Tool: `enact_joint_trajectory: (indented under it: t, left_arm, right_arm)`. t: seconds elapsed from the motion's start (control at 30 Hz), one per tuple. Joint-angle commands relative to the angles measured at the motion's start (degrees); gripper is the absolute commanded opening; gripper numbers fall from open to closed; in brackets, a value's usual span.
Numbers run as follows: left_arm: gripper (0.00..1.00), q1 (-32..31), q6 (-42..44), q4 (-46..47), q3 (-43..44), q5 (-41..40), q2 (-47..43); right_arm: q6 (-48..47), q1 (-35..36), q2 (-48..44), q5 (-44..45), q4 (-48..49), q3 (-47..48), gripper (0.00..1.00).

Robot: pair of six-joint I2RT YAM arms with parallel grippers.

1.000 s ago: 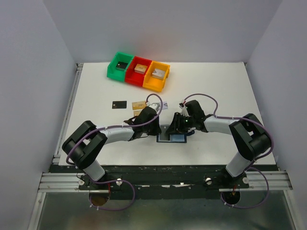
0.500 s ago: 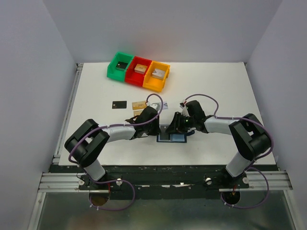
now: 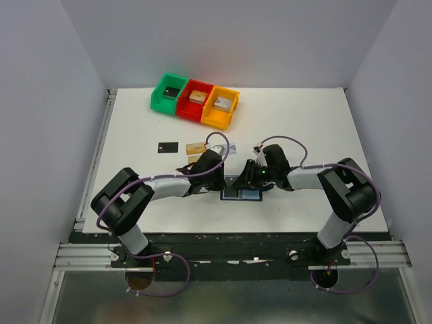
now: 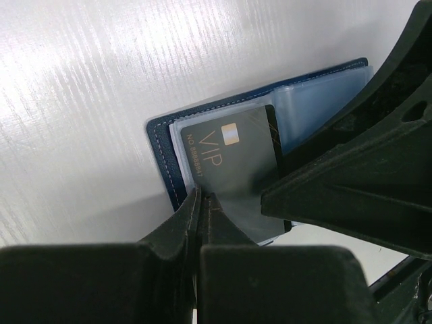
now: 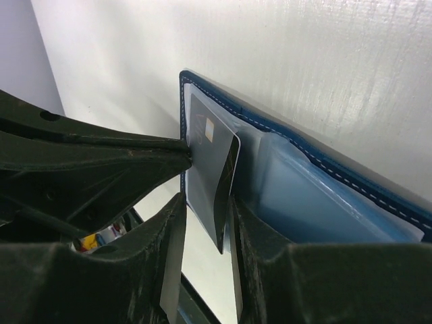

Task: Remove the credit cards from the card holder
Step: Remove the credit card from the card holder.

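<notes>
The navy card holder [image 3: 243, 194] lies open near the table's front edge, between both grippers. Its pale blue sleeve pages [image 5: 317, 202] show in the right wrist view. A black credit card [image 4: 229, 152] marked VIP sits in the top sleeve. My left gripper [image 4: 201, 197] is shut on that sleeve page's near-left edge, where the card lies. My right gripper [image 5: 202, 223] straddles the raised corner of the card [image 5: 214, 177], with its jaws apart and a gap on each side. A black card [image 3: 168, 147] and a tan card [image 3: 196, 146] lie loose on the table behind the left arm.
Green [image 3: 169, 92], red [image 3: 196, 101] and orange [image 3: 221, 108] bins stand in a row at the back left, each with a small block inside. Both arms crowd the holder. The table's front edge [image 3: 229, 233] runs just behind the arm bases.
My right gripper's jaws have narrowed around the card's corner and its wrist has shifted slightly towards the holder. The left gripper has pinched fully shut.
</notes>
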Motion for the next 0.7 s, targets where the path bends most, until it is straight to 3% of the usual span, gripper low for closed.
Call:
enact_joint_trajectory:
  t: [0.0,0.27,0.67]
  left_arm:
    - [0.03,-0.31,-0.44,-0.15,-1.49,-0.15,1.24]
    - [0.09,-0.31,0.35,-0.23,-1.49,-0.85,-2.1]
    - [0.15,-0.22,1.67,-3.04,-1.4,-2.7,-7.11]
  right_arm:
    - [2.12,0.41,2.37,-4.58,6.71,-1.26,0.37]
    - [1.68,0.32,4.04,-3.53,6.36,-1.87,0.25]
    - [0.89,0.23,3.87,-2.47,4.69,-1.35,0.23]
